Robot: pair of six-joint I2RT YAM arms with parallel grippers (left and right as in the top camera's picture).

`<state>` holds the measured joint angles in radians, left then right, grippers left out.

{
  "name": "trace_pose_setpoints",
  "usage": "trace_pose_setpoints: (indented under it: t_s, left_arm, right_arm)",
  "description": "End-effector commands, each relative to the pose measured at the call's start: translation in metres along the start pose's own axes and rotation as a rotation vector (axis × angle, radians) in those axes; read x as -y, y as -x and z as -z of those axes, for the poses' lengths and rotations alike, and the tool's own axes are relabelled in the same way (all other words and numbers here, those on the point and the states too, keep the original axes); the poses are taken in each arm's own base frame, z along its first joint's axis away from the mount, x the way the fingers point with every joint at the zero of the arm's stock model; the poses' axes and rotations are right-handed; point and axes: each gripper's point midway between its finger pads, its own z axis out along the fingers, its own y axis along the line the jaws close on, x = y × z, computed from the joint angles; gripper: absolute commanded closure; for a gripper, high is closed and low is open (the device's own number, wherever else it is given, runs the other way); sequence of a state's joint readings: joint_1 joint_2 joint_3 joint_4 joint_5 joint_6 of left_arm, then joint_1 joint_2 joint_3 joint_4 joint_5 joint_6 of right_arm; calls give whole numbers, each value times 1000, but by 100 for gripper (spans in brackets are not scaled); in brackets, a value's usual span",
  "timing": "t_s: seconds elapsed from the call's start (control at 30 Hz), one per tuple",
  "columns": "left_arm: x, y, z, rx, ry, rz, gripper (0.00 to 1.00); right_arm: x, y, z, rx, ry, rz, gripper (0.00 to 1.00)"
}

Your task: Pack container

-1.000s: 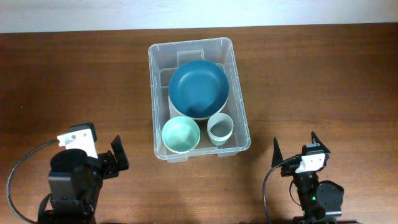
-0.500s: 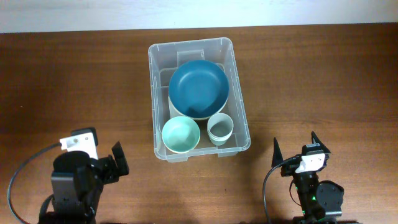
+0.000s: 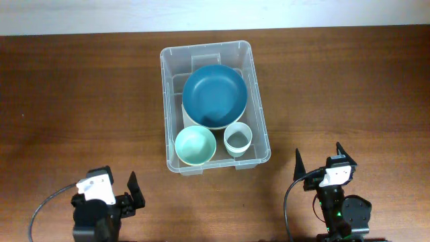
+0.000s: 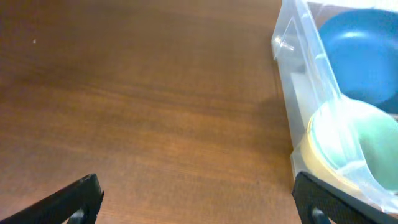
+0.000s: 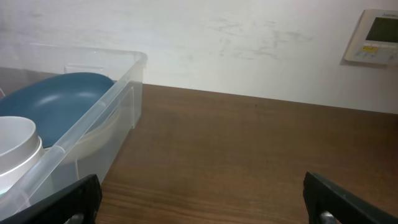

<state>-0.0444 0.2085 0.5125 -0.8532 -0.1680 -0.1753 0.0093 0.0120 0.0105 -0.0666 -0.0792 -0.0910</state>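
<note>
The container point(image 3: 169, 101), a large clear plastic bin, stands at the table's middle back. It holds a big dark blue bowl point(image 3: 213, 94) on a cream one, a mint green bowl point(image 3: 195, 145) and a small white cup point(image 3: 238, 138). The bin also shows in the left wrist view point(image 4: 292, 74) and the right wrist view point(image 5: 93, 118). My left gripper point(image 3: 121, 195) is open and empty at the front left, apart from the bin. My right gripper point(image 3: 319, 158) is open and empty at the front right.
The wooden table point(image 3: 80, 101) stretches to both sides of the bin. A white wall with a thermostat panel point(image 5: 376, 36) stands behind the table.
My left arm has drawn back toward the front edge and turned to point more straight toward the back. The right arm and the bin's contents have not moved.
</note>
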Motion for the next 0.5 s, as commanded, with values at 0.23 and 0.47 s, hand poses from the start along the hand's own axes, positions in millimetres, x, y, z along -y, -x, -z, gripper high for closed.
trace_pose_setpoints:
  t_s: [0.23, 0.47]
  left_arm:
    - [12, 1, -34, 224, -73, -7, 0]
    - [35, 19, -45, 433, -182, -112, 0]
  right_arm:
    - [-1, -2, 0, -1, 4, 7, 1]
    - [-1, -2, 0, -1, 4, 6, 1]
